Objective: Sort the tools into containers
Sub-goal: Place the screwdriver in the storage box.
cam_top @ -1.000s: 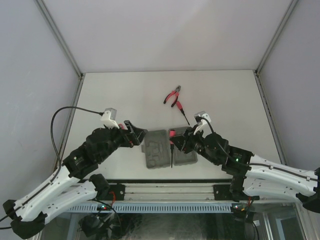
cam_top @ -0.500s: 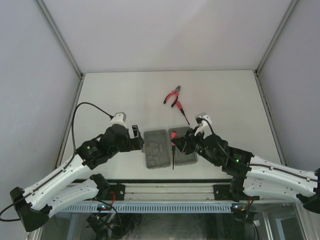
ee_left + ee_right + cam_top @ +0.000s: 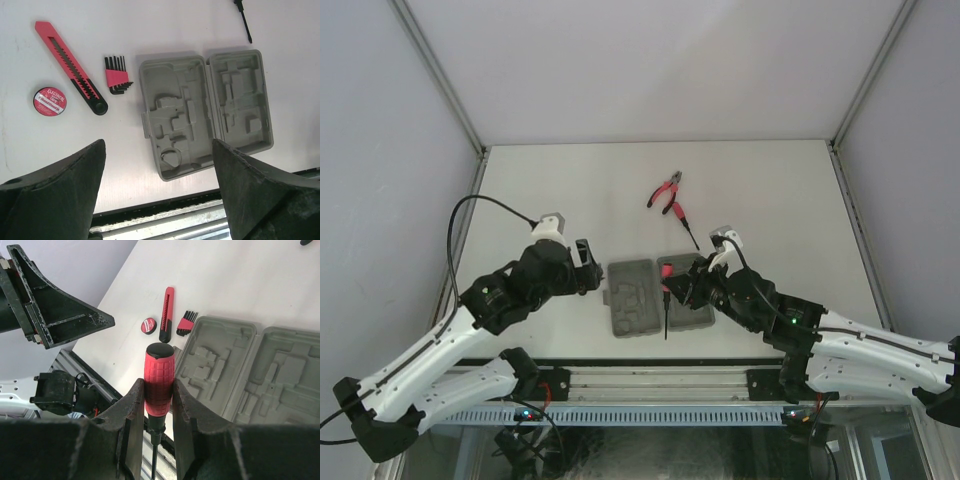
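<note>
Your right tool is pinching the screwdriver by its red handle, one finger on each flat side and the black shaft running out past the fingers. From above, that shaft lies roughly over the seam between the two halves of the case, pointing toward the near edge. The case lies open and flat on the tabletop, and every moulded slot I can see is bare.

Your left tool is spread wide with nothing in it, hanging to the left of the case, well clear of the plastic.

The job now, as I read it, is seating this screwdriver. Pick the longest straight recess first; I can't tell from here which one fits it. Turn the wrist until the shaft runs along that recess, bring the whole thing down level rather than tip first, and let go only once the handle rests in the moulding. Watch the hinge ridge, since a shaft lying across it will rock.

Left of the case wait the cutter, the hex keys and the tape roll. The pliers and short driver lie farther back.
</note>
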